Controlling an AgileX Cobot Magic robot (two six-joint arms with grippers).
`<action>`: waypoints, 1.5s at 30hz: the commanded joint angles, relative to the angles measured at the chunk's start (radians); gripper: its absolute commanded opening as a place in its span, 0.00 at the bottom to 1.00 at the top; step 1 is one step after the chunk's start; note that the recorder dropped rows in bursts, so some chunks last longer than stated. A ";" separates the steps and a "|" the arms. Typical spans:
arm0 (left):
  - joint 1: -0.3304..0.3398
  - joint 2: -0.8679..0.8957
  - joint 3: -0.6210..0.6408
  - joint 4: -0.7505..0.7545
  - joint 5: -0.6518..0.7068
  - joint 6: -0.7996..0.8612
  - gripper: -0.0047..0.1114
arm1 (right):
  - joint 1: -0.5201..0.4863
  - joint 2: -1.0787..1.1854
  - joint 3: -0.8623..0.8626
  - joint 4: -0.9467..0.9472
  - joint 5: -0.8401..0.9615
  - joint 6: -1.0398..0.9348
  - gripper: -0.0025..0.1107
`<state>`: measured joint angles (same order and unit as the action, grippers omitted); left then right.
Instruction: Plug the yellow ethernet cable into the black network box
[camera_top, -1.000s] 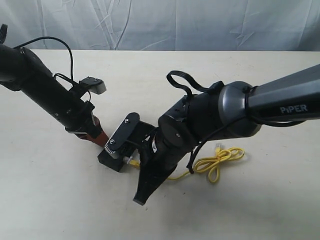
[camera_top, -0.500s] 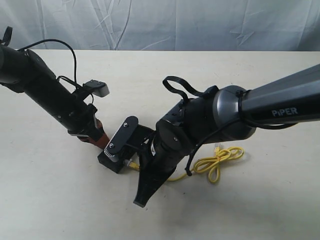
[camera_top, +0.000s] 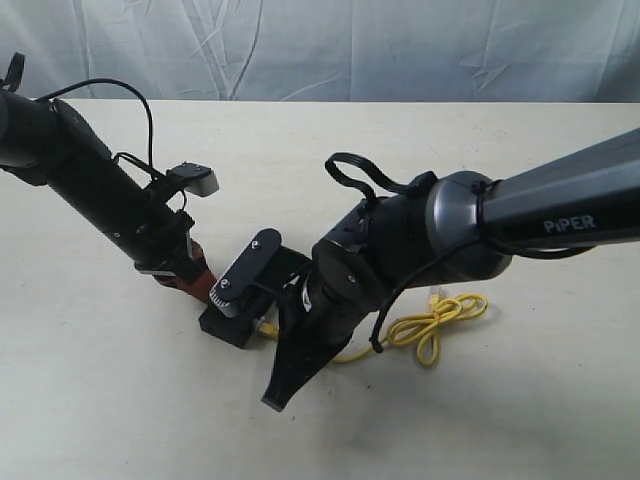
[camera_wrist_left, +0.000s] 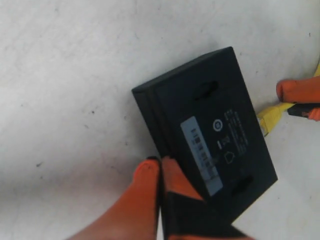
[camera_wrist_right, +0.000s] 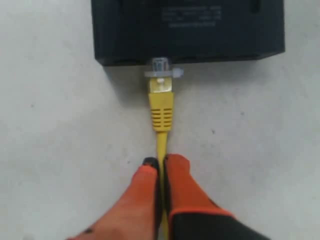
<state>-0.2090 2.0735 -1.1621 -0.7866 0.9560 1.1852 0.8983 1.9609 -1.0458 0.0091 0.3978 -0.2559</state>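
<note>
The black network box (camera_wrist_left: 210, 125) lies flat on the table, pale label strip up. My left gripper (camera_wrist_left: 160, 165) is shut, its orange fingertips pressed together against the box's side edge with nothing between them. My right gripper (camera_wrist_right: 161, 162) is shut on the yellow ethernet cable (camera_wrist_right: 161, 112) just behind the boot. The cable's clear plug (camera_wrist_right: 160, 67) sits at a port recess in the box (camera_wrist_right: 187, 30) side wall; how deep it goes I cannot tell. In the exterior view the box (camera_top: 228, 325) is mostly hidden under the right wrist, and the cable's loose loop (camera_top: 440, 318) trails right.
The pale table (camera_top: 120, 400) carries nothing else. A white cloth backdrop (camera_top: 400, 50) hangs behind the far edge. The bulky right arm (camera_top: 430, 240) crosses the middle; the left arm (camera_top: 90, 180) slants in from the upper left.
The right gripper has stayed almost still by the box with the cable. The left gripper stays against the box, which has shifted a little.
</note>
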 joint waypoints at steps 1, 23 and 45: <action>-0.004 0.001 -0.004 -0.024 0.035 0.003 0.04 | -0.001 0.013 0.004 -0.009 -0.050 0.003 0.02; 0.034 -0.052 -0.004 0.078 -0.069 -0.109 0.04 | -0.003 -0.043 0.004 0.001 -0.030 0.090 0.42; 0.136 -1.208 0.550 0.379 -0.567 -0.565 0.04 | -0.530 -0.683 0.211 0.153 0.155 0.281 0.02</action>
<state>-0.0739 1.0211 -0.6952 -0.4098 0.4444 0.6289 0.4074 1.4001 -0.9159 0.1660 0.6116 0.0221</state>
